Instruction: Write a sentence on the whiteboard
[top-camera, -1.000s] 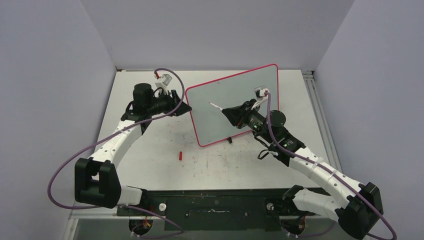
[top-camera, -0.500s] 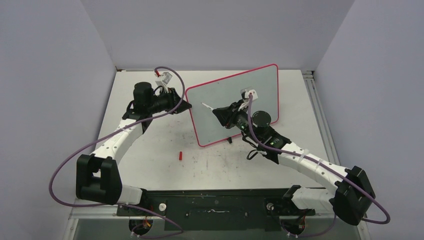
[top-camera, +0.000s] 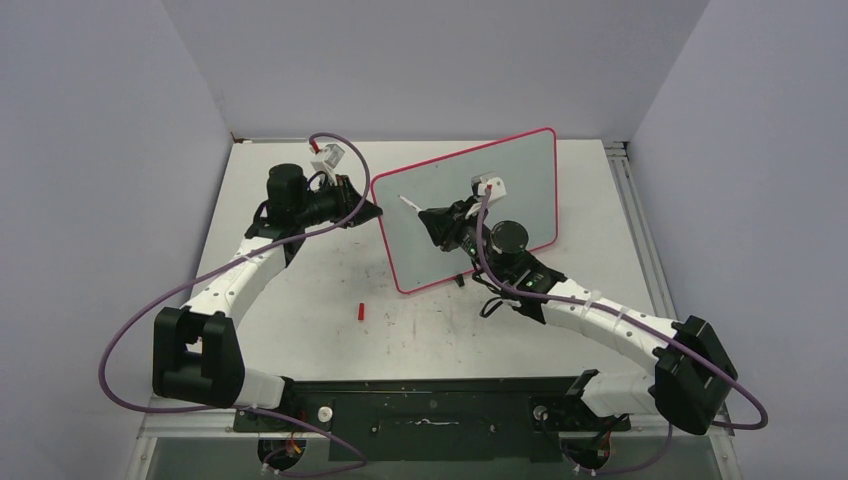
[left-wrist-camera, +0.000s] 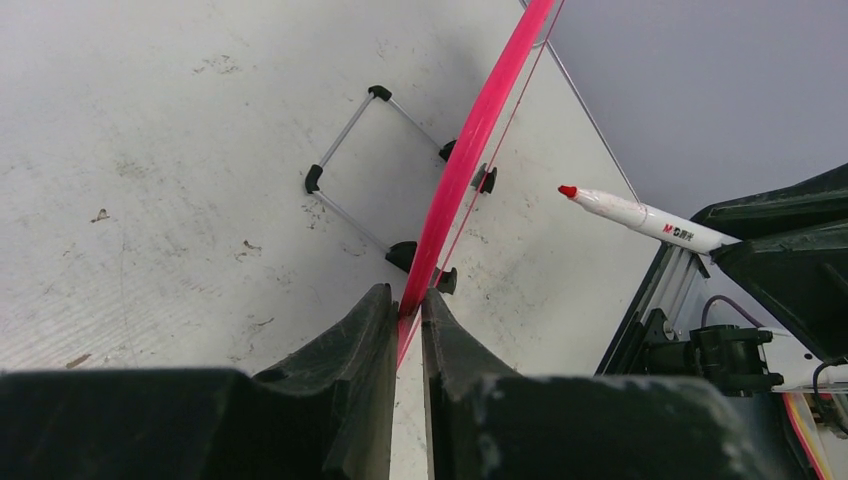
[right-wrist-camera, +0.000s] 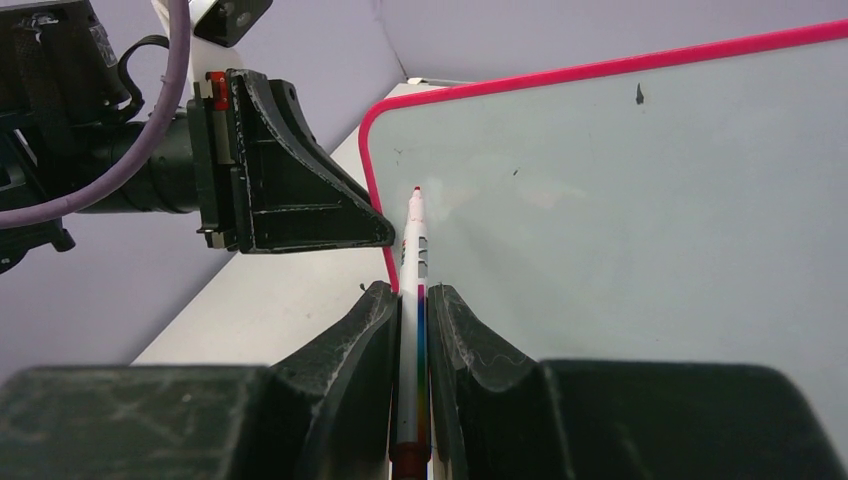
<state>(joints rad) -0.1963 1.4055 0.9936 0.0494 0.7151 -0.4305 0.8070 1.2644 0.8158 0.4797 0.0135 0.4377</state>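
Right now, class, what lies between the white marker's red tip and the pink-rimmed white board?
Nothing; the left wrist view shows marker tip and whiteboard apart.

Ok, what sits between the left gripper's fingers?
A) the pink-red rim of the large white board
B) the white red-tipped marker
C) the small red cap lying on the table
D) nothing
A: the left wrist view shows the left gripper closed on the pink-red rim of the large white board.

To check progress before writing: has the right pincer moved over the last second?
Yes. In the top view the right pincer, shut on the white red-tipped marker, has shifted leftward across the large pink-rimmed whiteboard, nearer its left edge.
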